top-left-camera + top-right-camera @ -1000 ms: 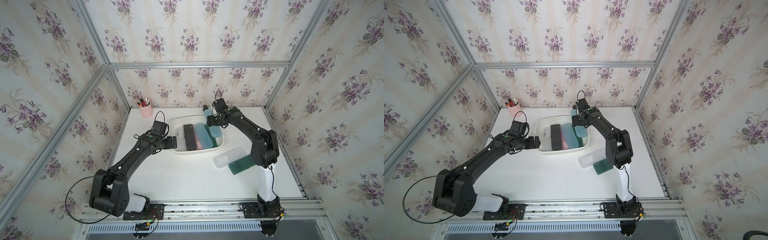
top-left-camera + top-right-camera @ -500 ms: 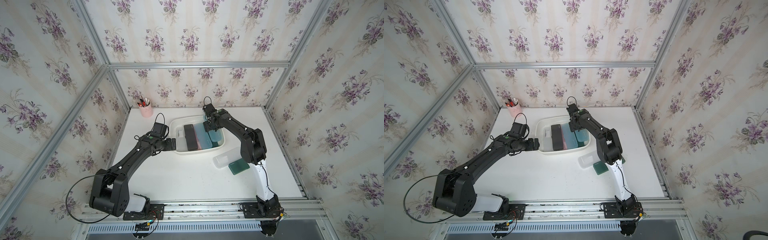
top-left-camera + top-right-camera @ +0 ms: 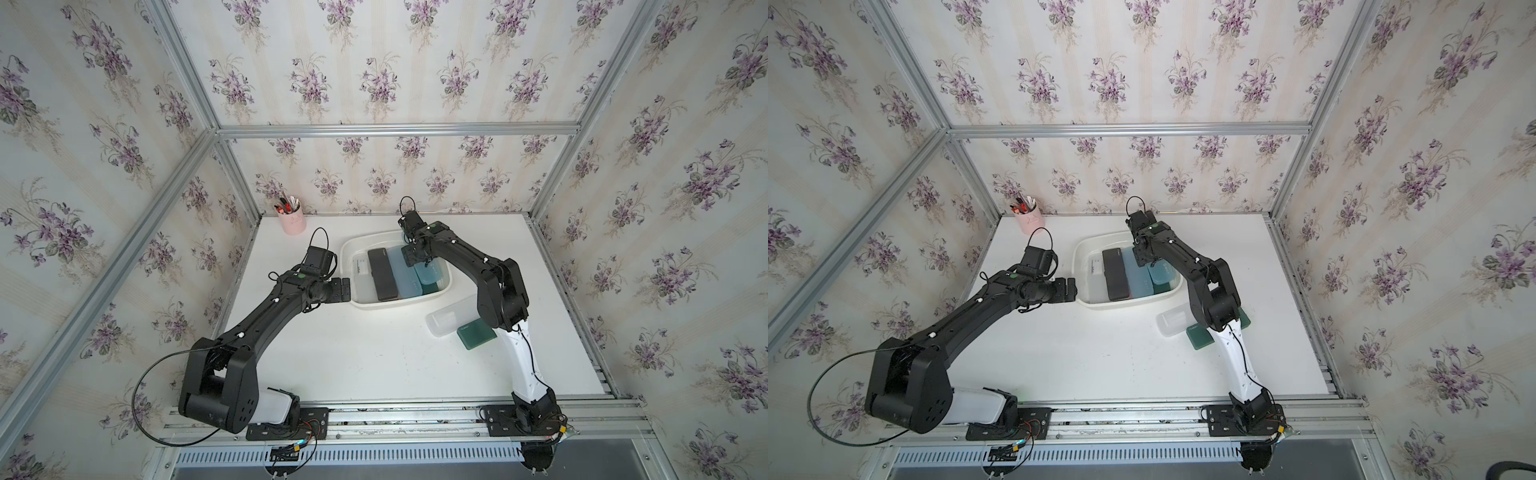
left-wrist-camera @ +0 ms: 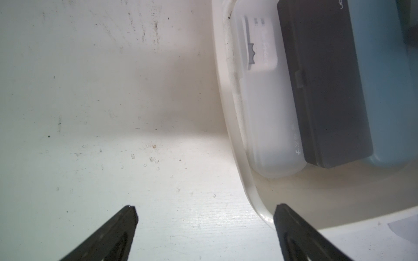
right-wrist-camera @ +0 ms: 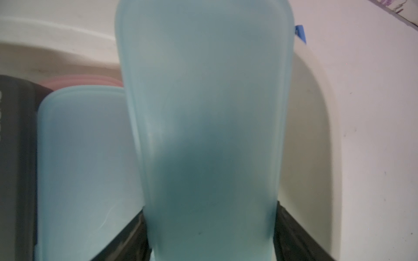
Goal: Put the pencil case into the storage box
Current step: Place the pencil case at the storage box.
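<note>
The storage box (image 3: 365,240) (image 3: 1121,305) is a white tub at the table's middle back. Lying side by side in it are a frosted white case (image 3: 360,270), a black case (image 3: 382,274) and a light blue case (image 3: 401,276). My right gripper (image 3: 415,259) (image 5: 210,210) is shut on a blue pencil case (image 3: 428,274) (image 5: 203,113), held low in the box's right part beside the light blue case. Whether it touches the bottom I cannot tell. My left gripper (image 3: 343,289) (image 4: 204,209) stands open and holds nothing, just outside the box's left rim (image 4: 239,169).
A frosted white case (image 3: 451,320) and a dark green case (image 3: 473,336) lie on the table right of the box, by the right arm. A pink pen cup (image 3: 291,220) stands at the back left corner. A pink case (image 5: 83,81) shows under the others.
My right gripper has carried the blue pencil case from the box's back right edge forward and down into the box. The left arm has barely moved.
</note>
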### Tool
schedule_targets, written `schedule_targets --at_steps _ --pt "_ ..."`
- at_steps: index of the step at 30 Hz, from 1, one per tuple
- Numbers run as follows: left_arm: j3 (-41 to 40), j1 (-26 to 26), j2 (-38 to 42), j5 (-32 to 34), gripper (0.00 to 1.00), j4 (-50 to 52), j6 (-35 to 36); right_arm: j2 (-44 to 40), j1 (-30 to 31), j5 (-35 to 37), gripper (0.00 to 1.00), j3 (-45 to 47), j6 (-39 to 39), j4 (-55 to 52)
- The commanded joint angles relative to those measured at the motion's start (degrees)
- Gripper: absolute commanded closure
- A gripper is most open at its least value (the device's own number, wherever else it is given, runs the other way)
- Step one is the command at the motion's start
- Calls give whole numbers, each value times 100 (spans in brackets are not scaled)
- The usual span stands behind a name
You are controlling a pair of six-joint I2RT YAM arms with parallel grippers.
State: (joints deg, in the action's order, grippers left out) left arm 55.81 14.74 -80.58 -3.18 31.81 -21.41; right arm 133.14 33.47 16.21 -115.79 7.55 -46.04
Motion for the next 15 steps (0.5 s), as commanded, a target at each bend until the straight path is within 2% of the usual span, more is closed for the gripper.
schedule_targets --at_steps 1,8,15 --pt "-13 -3 23 61 0 -97 72 59 36 -811 32 216 106 -297" --pt "-44 -40 116 107 1 -53 84 -225 76 -767 32 729 159 -358" --pt "-64 -40 130 98 1 -50 75 -121 -80 -470 32 727 131 -717"
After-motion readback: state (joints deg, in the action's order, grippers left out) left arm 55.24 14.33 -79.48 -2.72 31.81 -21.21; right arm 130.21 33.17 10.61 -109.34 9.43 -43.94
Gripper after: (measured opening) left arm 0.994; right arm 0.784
